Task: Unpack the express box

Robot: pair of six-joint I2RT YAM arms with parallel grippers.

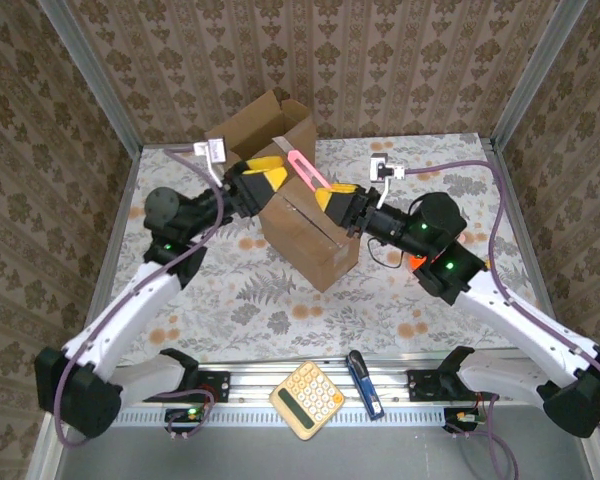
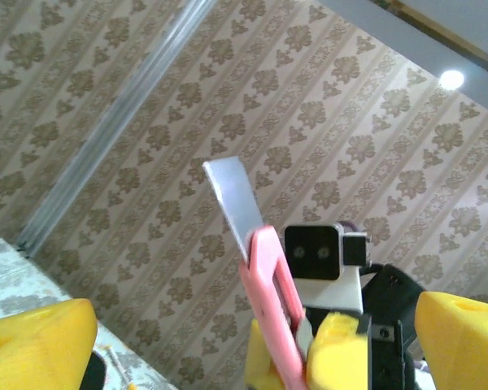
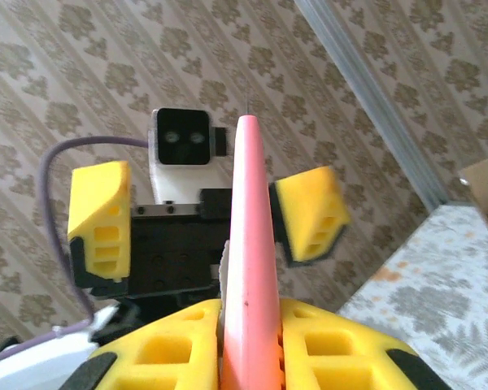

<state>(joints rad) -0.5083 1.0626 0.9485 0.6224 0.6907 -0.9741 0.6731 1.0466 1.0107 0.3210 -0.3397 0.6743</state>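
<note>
A closed brown express box (image 1: 310, 238) stands tilted at the table's middle. High above it my right gripper (image 1: 338, 197) is shut on a pink utility knife (image 1: 305, 170), whose handle points up and to the back left. In the right wrist view the knife (image 3: 248, 244) rises from between the pressed yellow pads of my right gripper (image 3: 252, 349). My left gripper (image 1: 263, 170) faces it, open, its fingers (image 3: 98, 219) standing wide on either side of the knife without touching it. In the left wrist view the silver blade (image 2: 232, 203) sticks out of the pink handle (image 2: 272, 309).
A second cardboard box (image 1: 265, 125) with open flaps stands behind. A yellow calculator (image 1: 307, 400) and a blue tool (image 1: 365, 385) lie on the near rail. Something orange (image 1: 417, 262) lies under the right arm. Metal posts (image 1: 110, 90) frame the papered walls.
</note>
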